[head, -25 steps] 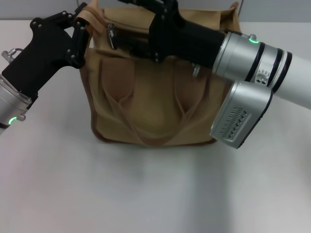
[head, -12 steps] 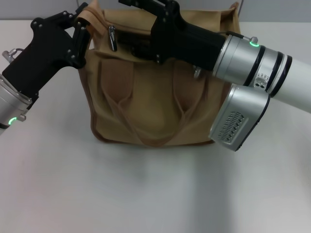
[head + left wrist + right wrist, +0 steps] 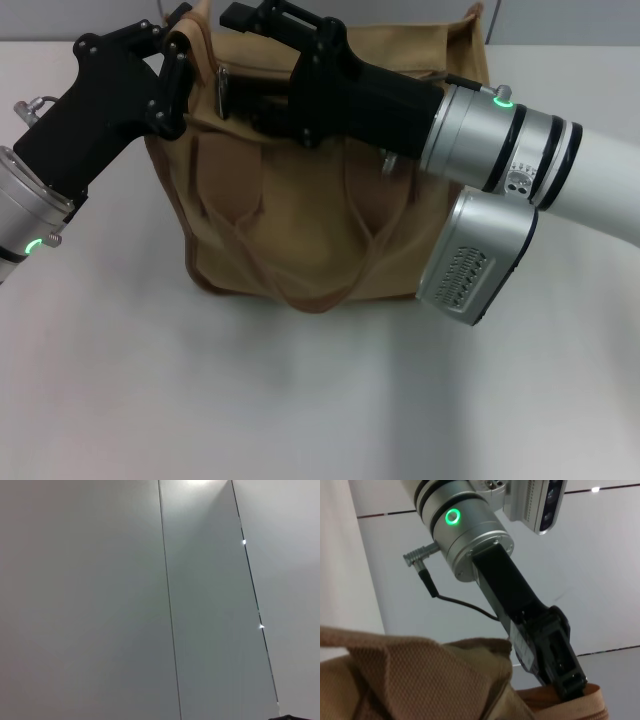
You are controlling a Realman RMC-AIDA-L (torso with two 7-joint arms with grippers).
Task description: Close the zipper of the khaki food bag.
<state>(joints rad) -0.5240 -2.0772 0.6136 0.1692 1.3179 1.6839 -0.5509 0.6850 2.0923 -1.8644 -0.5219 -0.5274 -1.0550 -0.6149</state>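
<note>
The khaki food bag [image 3: 310,200] stands upright on a pale counter [image 3: 300,400], its broad front face and one looped handle [image 3: 300,270] turned toward the robot. Its long axis runs across the counter from the robot's left to its right. The zipper [image 3: 224,85] lies along the top edge on that same line, and its small silver pull tab hangs near the bag's left end.

The left hand [image 3: 178,55] sits at the bag's top left corner, black fingers against the tan fabric there, clamped on the cloth. The right hand [image 3: 255,20] reaches in across the bag's top from the right, its black body lying over the opening and its tip just past the pull tab. Its fingers are open.

In the right wrist view, the left hand [image 3: 560,672] comes down onto an orange-tan fold at the bag's edge.

Beyond the bag, the room shows only plain grey wall panels [image 3: 100,605] split by thin dark seams.
</note>
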